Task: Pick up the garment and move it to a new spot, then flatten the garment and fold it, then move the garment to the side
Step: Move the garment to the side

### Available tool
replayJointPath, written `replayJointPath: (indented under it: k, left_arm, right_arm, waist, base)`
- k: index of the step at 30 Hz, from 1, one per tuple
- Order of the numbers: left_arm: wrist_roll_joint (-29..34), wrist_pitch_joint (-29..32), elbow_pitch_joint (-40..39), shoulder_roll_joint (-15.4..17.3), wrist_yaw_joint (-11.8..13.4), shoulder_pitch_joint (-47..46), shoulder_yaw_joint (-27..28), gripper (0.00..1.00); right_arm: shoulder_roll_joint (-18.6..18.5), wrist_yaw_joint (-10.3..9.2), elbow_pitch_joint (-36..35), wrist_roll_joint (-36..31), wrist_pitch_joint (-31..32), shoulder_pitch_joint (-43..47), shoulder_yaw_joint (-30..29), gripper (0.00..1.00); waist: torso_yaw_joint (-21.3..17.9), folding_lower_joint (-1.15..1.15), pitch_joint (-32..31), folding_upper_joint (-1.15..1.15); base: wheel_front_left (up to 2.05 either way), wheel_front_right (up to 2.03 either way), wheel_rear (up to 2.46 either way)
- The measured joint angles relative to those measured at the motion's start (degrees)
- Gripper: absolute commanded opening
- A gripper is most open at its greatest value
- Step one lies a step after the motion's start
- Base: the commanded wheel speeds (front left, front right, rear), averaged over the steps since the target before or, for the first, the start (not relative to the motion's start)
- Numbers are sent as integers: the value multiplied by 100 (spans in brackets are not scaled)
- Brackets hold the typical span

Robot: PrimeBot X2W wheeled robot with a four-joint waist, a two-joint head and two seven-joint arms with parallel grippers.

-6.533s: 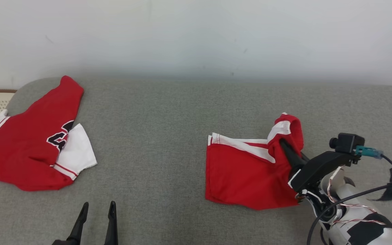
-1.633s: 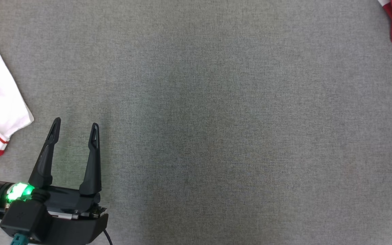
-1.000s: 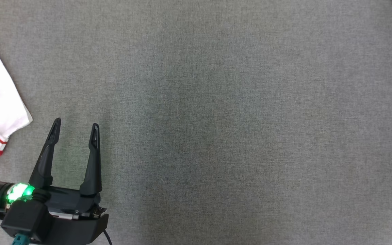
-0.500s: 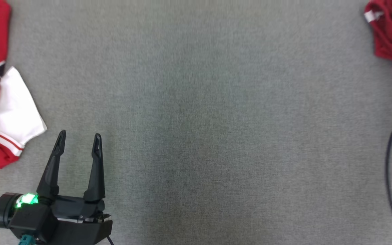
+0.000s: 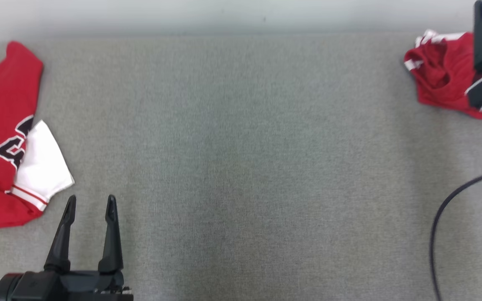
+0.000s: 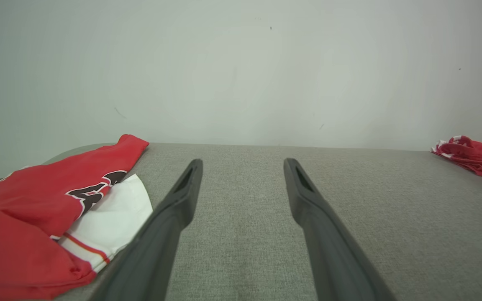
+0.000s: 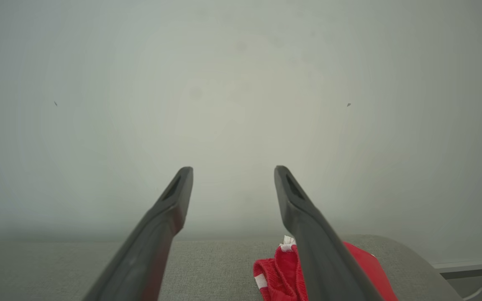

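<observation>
A counter (image 5: 241, 146) covered in grey woven fabric, with rounded corners, is running up against a plain pale wall (image 6: 241, 62) that is carrying a few small dark specks. A red jersey (image 5: 2, 125) with black lettering outlined in white is lying at the counter's left edge, its white sleeve (image 5: 42, 163) with red trim spreading toward the middle. The left gripper (image 5: 91, 200) is hovering low at the near left, just beside that sleeve, its fingers spread wide and holding nothing. A dark cable (image 5: 446, 209) is curving across the near right part of the counter. The bunched red garment (image 5: 442, 75) with white trim is sitting at the far right corner of the counter, well apart from the jersey, crumpled into a loose heap with folds showing. The right gripper (image 7: 232, 171) is standing over it with its fingers parted and empty; in the head view one dark finger is covering the garment's right side, and whether it is touching the cloth cannot be told.
</observation>
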Motion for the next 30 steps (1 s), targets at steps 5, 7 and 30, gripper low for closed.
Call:
replayJointPath:
  k: [5, 7, 30]
  left_arm:
    - [-2, -1, 52, -15, 45, 146, 40, 100]
    - [-2, 0, 87, -21, 53, 215, 10, 100]
    - [12, 0, 460, -42, 38, 456, 77, 100]
  right_arm:
    - [415, 0, -545, -661, 0, 928, -755, 100]
    - [572, 0, -756, -902, 1, 1288, -1012, 100]
    - [1976, 0, -3090, -2631, 0, 4224, -2168, 100]
  waist:
    - [-49, 0, -311, 0]
    - [-59, 0, -428, 0]
    - [-125, 0, -1135, 0]
  base:
    - [0, 0, 0]
    - [0, 0, 0]
    - [0, 0, 0]
